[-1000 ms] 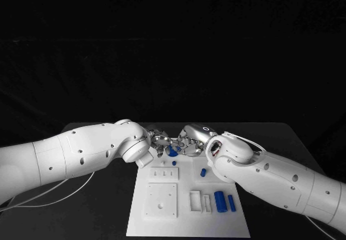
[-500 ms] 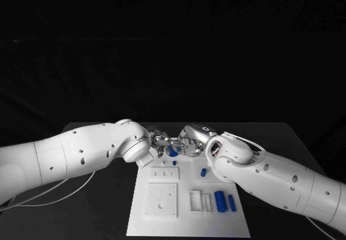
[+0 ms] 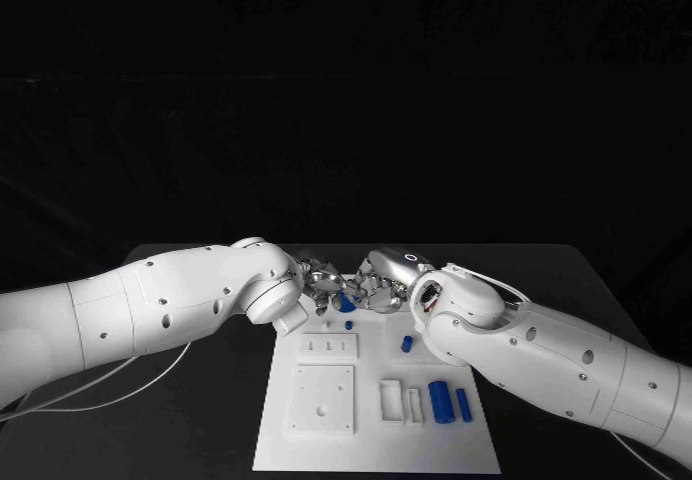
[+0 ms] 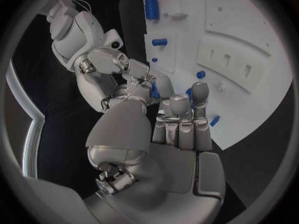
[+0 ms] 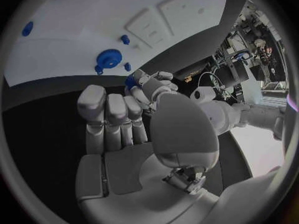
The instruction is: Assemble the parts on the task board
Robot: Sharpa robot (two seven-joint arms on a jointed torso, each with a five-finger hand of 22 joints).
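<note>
My left hand [image 3: 320, 277] and right hand [image 3: 378, 283] meet at the board's [image 3: 375, 440] far edge, both pinching one blue part [image 3: 346, 298]. I judge a handover; next, one hand must let go.

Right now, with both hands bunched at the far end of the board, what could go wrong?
1. The left hand and right hand meet fingers to fingers around a small blue part; a handover there could slip and drop it.
2. A blue gear and blue peg lie loose just beside the hands on the task board; a stray finger might knock them.
</note>
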